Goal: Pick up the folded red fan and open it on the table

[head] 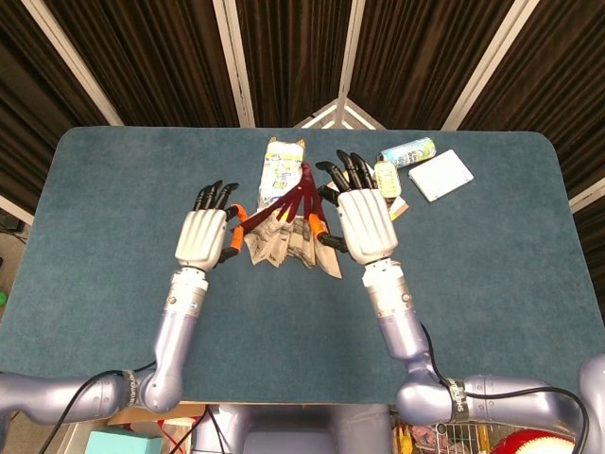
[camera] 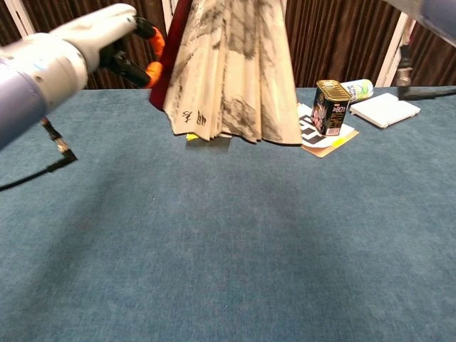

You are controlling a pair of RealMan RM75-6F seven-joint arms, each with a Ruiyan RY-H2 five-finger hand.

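Observation:
The red fan (head: 286, 230) is held above the table between my two hands, partly spread. Its dark red ribs meet at a pivot on the far side and its beige painted leaf (camera: 231, 75) hangs toward me. My left hand (head: 202, 235) is at the fan's left edge, its orange-tipped thumb and a finger (camera: 153, 53) pinching the red outer rib. On the fan's right side my right hand (head: 364, 224) holds the other outer rib with its thumb. The chest view shows the fan and only the left of my hands.
Behind the fan lies a yellow snack packet (head: 281, 166). A dark can (camera: 330, 107) stands on a printed booklet (camera: 313, 139). Further right are a pale tube (head: 408, 151) and a white flat box (head: 440, 175). The blue table (head: 113, 208) stretches wide to the left.

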